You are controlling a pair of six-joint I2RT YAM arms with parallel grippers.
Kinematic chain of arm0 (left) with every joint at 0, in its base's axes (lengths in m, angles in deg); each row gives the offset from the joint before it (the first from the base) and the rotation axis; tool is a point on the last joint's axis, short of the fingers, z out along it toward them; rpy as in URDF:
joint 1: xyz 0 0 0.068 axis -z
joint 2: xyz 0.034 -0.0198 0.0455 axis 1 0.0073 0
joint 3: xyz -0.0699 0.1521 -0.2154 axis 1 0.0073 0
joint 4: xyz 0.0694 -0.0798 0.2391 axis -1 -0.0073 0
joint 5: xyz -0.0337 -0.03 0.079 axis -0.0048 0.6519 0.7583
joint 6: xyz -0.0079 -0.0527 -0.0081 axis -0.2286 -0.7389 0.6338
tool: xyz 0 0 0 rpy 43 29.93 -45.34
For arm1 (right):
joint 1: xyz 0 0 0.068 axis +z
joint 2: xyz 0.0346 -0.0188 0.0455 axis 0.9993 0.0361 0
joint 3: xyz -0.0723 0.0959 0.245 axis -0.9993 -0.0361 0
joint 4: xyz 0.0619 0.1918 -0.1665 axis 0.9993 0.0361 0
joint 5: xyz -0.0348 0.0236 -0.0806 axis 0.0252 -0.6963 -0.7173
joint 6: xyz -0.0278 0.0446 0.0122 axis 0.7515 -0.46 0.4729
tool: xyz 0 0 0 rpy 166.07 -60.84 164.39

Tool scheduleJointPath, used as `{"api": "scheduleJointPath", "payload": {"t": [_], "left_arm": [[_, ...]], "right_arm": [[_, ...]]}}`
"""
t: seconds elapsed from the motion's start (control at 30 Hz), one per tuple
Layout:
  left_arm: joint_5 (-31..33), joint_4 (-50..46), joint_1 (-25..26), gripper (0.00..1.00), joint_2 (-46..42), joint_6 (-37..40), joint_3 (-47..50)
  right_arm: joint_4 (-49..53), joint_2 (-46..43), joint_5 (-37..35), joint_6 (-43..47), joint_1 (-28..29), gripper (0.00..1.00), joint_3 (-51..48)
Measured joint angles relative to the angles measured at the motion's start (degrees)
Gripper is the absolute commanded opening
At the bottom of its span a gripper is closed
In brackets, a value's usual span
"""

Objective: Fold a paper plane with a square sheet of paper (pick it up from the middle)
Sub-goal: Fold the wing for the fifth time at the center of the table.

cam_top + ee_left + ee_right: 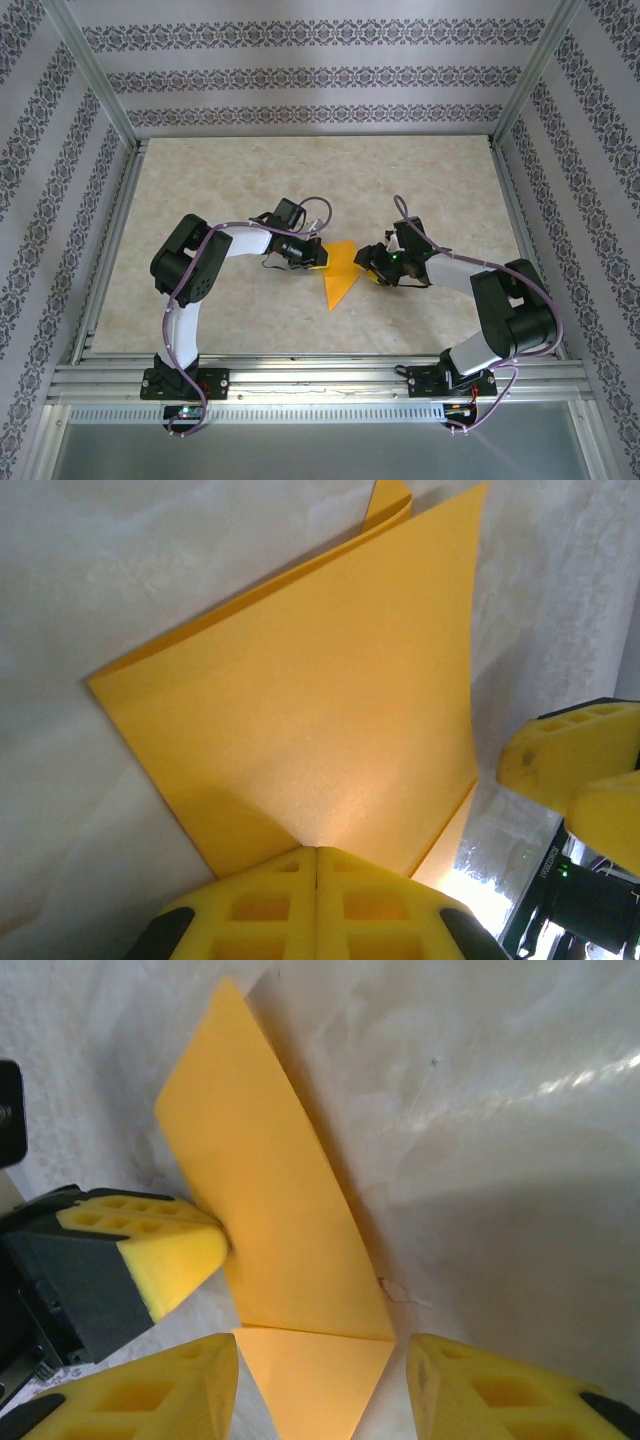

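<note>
The orange-yellow sheet of paper (340,272) lies mid-table, folded into a pointed paper plane shape with its tip toward the arms. My left gripper (318,255) is shut at the paper's left edge; in the left wrist view its pressed-together fingers (317,852) press the paper (320,700) down on the table. My right gripper (372,268) stands at the paper's right side. In the right wrist view it (320,1352) is open, its fingers straddling a triangular flap of the paper (280,1200) without touching it. The left gripper's fingers (170,1250) show beside it.
The beige table (230,190) is bounded by aluminium rails (320,375) at the near edge and patterned walls around. The two grippers are close together over the paper.
</note>
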Motion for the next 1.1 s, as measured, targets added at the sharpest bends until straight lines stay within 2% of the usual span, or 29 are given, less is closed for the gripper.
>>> {"api": "scheduleJointPath", "payload": {"t": [0.3, 0.5, 0.87, 1.1], "left_arm": [[0.4, 0.4, 0.1, 0.03, 0.0, -0.3, 0.3], [0.4, 0.6, 0.1, 0.03, 0.0, -0.3, 0.4], [0.4, 0.5, 0.1, 0.03, 0.0, -0.3, 0.3], [0.4, 0.5, 0.1, 0.03, 0.0, -0.2, 0.3]], "right_arm": [[0.8, 1.0, 0.6, 0.0, 0.3, 0.50, 0.3], [-0.1, 3.2, 1.7, -0.2, 0.4, 0.44, 1.0], [-3.7, 3.6, 5.0, -0.8, 0.3, 0.43, 3.3], [-3.4, 7.1, 7.2, 4.5, 0.2, 0.31, 6.8]]}}
